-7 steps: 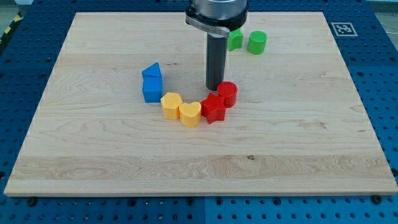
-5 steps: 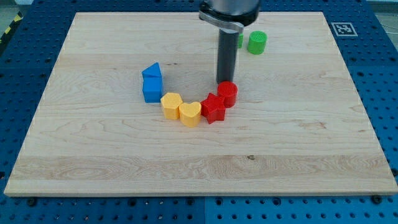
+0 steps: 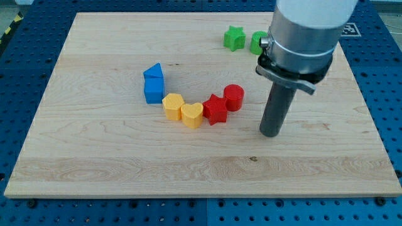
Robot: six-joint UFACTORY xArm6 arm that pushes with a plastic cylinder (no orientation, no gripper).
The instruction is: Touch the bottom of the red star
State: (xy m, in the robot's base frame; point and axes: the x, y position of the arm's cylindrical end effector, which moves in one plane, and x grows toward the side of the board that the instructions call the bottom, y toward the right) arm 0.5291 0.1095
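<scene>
Since the earlier frames the rod had travelled from just above the red cylinder (image 3: 233,97), at the view's top side of the cluster, round to the view's right and downward, so that the tip (image 3: 271,134) now stood on bare board (image 3: 94,163) to the right of and slightly below the red blocks, apart from all of them; of the blocks themselves only the red cylinder had shifted, slightly to the right. The rod carried nothing and had no jaws to open or close; it was a plain pusher in contact with no block. The red star (image 3: 215,109) lay near the board's middle, touching the yellow heart (image 3: 192,115) on its left and the red cylinder at its upper right, closing an arc that ran on through the yellow hexagon (image 3: 173,105), the blue cube (image 3: 153,91) and the blue triangle (image 3: 154,72). The green star (image 3: 234,38) and the green cylinder (image 3: 258,43) sat close together at the top. The step in hand appeared to be the swing round under the star. It would be done well by carrying the tip further toward the view's bottom and left, clear of the cylinder, then rising slowly to the star's lower edge and stopping at contact so the arc was not disturbed. The star had no marked long axis; one point seemed to face the view's top, though its exact orientation could not be told.
</scene>
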